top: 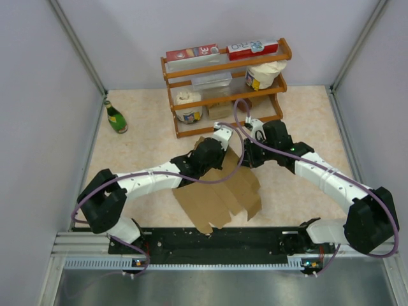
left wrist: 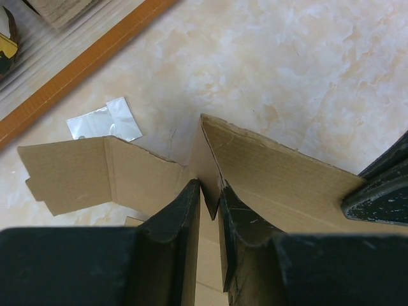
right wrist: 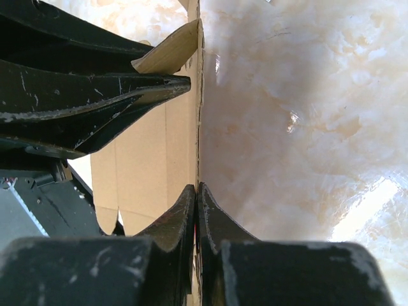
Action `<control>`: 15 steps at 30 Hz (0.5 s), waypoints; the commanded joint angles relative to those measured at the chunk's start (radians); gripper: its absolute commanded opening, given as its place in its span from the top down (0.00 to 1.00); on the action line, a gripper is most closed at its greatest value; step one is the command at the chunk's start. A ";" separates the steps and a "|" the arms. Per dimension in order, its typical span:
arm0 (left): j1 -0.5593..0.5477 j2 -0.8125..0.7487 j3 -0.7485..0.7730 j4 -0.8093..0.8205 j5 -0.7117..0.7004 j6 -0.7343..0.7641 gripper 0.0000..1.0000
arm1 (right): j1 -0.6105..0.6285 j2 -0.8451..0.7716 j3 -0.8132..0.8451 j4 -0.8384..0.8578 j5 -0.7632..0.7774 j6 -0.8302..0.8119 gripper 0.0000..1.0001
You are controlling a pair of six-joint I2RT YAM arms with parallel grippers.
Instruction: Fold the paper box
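On the pale marbled tabletop, the plain brown die-cut cardboard paper box is lying mostly flat between the two arms, with its far edge standing off the surface. The left arm's black fingers are closing around an upright flap at a crease, and the right arm's black fingers are clamping shut on a thin panel edge close by. With both grippers so near each other, opposing pulls could risk a tear or crooked fold, and the thin edge may be slipping free toward the small shiny scrap.

A wooden rack holds red cartons and white tubs; a green bottle stands nearby.
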 commanded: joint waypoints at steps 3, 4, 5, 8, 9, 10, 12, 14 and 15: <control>-0.024 -0.003 0.056 0.096 0.094 0.059 0.79 | 0.010 0.007 -0.006 0.059 -0.002 0.008 1.00; -0.024 -0.003 0.057 0.096 0.099 0.067 0.79 | 0.008 0.010 -0.006 0.060 -0.002 0.009 1.00; -0.024 -0.002 0.059 0.098 0.107 0.076 0.78 | 0.008 0.013 -0.008 0.063 -0.004 0.008 1.00; -0.024 0.000 0.062 0.096 0.124 0.098 0.78 | 0.008 0.023 -0.006 0.065 -0.010 0.008 1.00; -0.026 0.001 0.064 0.096 0.130 0.102 0.78 | 0.008 0.027 -0.006 0.069 -0.012 0.011 1.00; -0.026 0.001 0.065 0.096 0.131 0.107 0.78 | 0.008 0.030 -0.006 0.069 -0.013 0.011 1.00; -0.027 0.003 0.068 0.096 0.136 0.116 0.78 | 0.008 0.032 -0.008 0.071 -0.015 0.009 1.00; -0.033 0.006 0.076 0.092 0.130 0.125 0.79 | 0.008 0.033 -0.006 0.073 -0.015 0.009 1.00; -0.035 0.008 0.079 0.090 0.121 0.128 0.79 | 0.010 0.033 -0.006 0.073 -0.016 0.008 1.00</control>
